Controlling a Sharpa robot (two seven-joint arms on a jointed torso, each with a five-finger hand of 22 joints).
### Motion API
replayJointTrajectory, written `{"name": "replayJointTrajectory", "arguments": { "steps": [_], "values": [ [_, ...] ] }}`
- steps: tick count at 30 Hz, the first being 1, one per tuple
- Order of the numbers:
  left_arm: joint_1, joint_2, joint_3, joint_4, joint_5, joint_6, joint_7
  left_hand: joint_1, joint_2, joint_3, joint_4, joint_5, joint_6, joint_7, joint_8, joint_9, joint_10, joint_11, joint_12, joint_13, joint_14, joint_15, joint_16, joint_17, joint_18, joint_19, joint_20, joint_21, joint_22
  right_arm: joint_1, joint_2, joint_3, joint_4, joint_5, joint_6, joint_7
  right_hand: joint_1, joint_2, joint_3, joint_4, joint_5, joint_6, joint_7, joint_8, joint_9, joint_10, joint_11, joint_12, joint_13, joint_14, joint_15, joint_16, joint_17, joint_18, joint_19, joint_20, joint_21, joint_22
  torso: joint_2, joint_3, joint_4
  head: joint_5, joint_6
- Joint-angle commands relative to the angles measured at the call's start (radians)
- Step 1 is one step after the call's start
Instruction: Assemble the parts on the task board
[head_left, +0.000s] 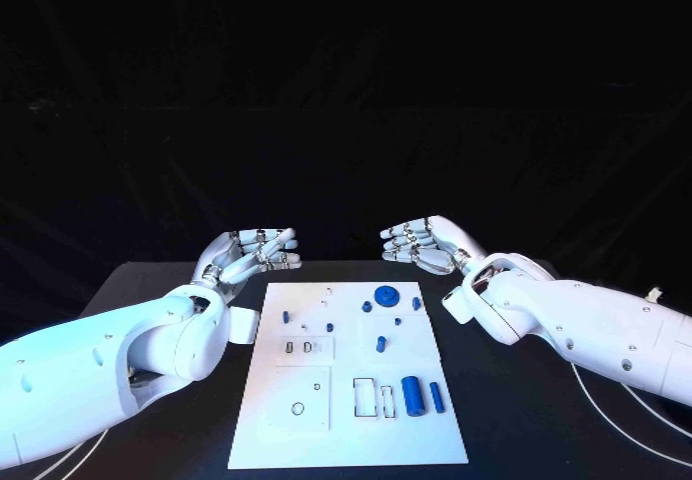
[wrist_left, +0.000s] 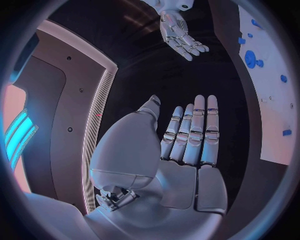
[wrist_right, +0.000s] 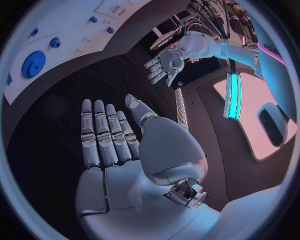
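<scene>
We see the task board (head_left: 346, 400) lying on the black worktop (head_left: 159, 290), its long axis running away from us. Beyond its far corners hover our left hand (head_left: 253, 255) and right hand (head_left: 421, 243), fingers extended, apart, holding nothing. Blue parts, apparently a gear (head_left: 387, 295) and cylinder (head_left: 413, 396), rest on the board.

Dim room, bluish light from above
Task board (head_left: 346, 400) glares white on the dark desk (head_left: 144, 290); wrist views bend edges strongly.
</scene>
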Motion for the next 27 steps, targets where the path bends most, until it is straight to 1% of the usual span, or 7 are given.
{"name": "replayJointTrajectory", "arguments": {
  "steps": [1, 5, 7, 10, 13, 22, 27],
  "values": [
    [0.006, -0.02, 0.003, 0.041, 0.021, 0.064, -0.007, -0.002, 0.012, 0.0, -0.008, -0.004, 0.011, -0.003, -0.008, -0.001, 0.011, -0.002, -0.008, 0.0, 0.013, -0.002, -0.001, 0.007, 0.014, 0.013, -0.002, 0.003, -0.003, 0.011, 0.005, 0.003, -0.005, -0.302, 0.023, -0.103, 0.005, -0.042, 0.057, -0.013, -0.022, 0.125, -0.021, -0.006, 0.003, 0.164, -0.044, -0.008, 0.004, 0.192, -0.059, 0.017, 0.002, 0.014, 0.183, -0.065, 0.084, 0.022, 0.034, -0.008, 0.0131, -0.013, 0.004],
    [0.011, -0.044, 0.007, 0.086, 0.063, 0.071, -0.014, 0.001, 0.013, -0.001, -0.011, -0.004, 0.014, -0.004, -0.01, -0.002, 0.014, -0.003, -0.01, 0.0, 0.016, -0.003, -0.003, 0.01, 0.014, 0.017, -0.003, 0.002, -0.004, 0.023, 0.013, 0.008, -0.007, -0.481, 0.067, -0.182, 0.005, -0.06, 0.062, -0.011, -0.037, 0.146, -0.034, -0.01, 0.004, 0.2, -0.061, -0.013, 0.005, 0.279, -0.088, 0.04, 0.008, 0.015, 0.264, -0.099, 0.144, 0.049, 0.054, -0.0124, 0.0246, -0.024, 0.005],
    [0.015, -0.058, 0.008, 0.109, 0.078, 0.074, -0.017, 0.001, 0.013, -0.001, -0.012, -0.004, 0.014, -0.004, -0.011, -0.002, 0.014, -0.003, -0.011, -0.001, 0.016, -0.003, -0.004, 0.01, 0.014, 0.017, -0.003, 0.002, -0.005, 0.028, 0.016, 0.011, -0.003, -0.566, 0.095, -0.221, 0.004, -0.072, 0.057, -0.008, -0.044, 0.159, -0.046, -0.01, 0.005, 0.218, -0.08, -0.016, 0.006, 0.422, -0.121, 0.111, 0.044, 0.017, 0.313, -0.127, 0.185, 0.068, 0.066, -0.0139, 0.0301, -0.03, 0.01],
    [0.023, -0.077, 0.009, 0.14, 0.091, 0.077, -0.021, 0.002, 0.014, -0.001, -0.013, -0.004, 0.015, -0.004, -0.011, -0.002, 0.015, -0.003, -0.012, -0.001, 0.016, -0.003, -0.005, 0.011, 0.013, 0.018, -0.003, 0.002, -0.005, 0.033, 0.021, 0.014, 0.0, -0.669, 0.138, -0.27, -0.005, -0.084, 0.056, -0.002, -0.048, 0.172, -0.06, -0.014, 0.005, 0.231, -0.092, -0.023, 0.004, 0.485, -0.14, 0.153, 0.078, 0.014, 0.354, -0.149, 0.227, 0.089, 0.083, -0.0169, 0.0393, -0.04, 0.014],
    [0.029, -0.092, 0.01, 0.166, 0.096, 0.079, -0.023, 0.003, 0.014, -0.001, -0.014, -0.004, 0.015, -0.005, -0.012, -0.002, 0.015, -0.003, -0.013, -0.001, 0.016, -0.003, -0.006, 0.012, 0.013, 0.018, -0.003, 0.001, -0.006, 0.035, 0.029, 0.016, 0.0, -0.74, 0.17, -0.301, -0.014, -0.092, 0.063, 0.003, -0.05, 0.181, -0.067, -0.022, 0.004, 0.232, -0.1, -0.026, 0.003, 0.493, -0.146, 0.23, 0.133, 0.014, 0.382, -0.166, 0.269, 0.111, 0.098, -0.0196, 0.0464, -0.047, 0.02],
    [0.042, -0.114, 0.011, 0.208, 0.101, 0.085, -0.028, 0.005, 0.014, -0.003, -0.018, -0.004, 0.016, -0.005, -0.016, -0.002, 0.015, -0.003, -0.017, -0.001, 0.014, -0.003, -0.011, 0.013, 0.013, 0.019, -0.003, -0.002, -0.008, 0.041, 0.049, 0.019, -0.007, -0.862, 0.248, -0.353, -0.038, -0.116, 0.1, 0.027, -0.055, 0.179, -0.076, -0.028, 0.003, 0.192, -0.102, -0.026, 0.003, 0.489, -0.151, 0.473, 0.299, 0.011, 0.417, -0.178, 0.378, 0.173, 0.132, -0.0254, 0.0591, -0.057, 0.033],
    [0.044, -0.115, 0.012, 0.216, 0.102, 0.087, -0.03, 0.005, 0.014, -0.004, -0.021, -0.004, 0.015, -0.004, -0.019, -0.003, 0.014, -0.002, -0.021, -0.002, 0.012, -0.002, -0.015, 0.015, 0.012, 0.019, -0.003, -0.004, -0.01, 0.042, 0.056, 0.019, -0.009, -0.901, 0.285, -0.37, -0.044, -0.134, 0.127, 0.049, -0.059, 0.175, -0.079, -0.028, 0.003, 0.17, -0.101, -0.025, 0.003, 0.488, -0.152, 0.725, 0.542, 0.01, 0.42, -0.176, 0.46, 0.224, 0.15, -0.0304, 0.0637, -0.067, 0.033]
  ]
}}
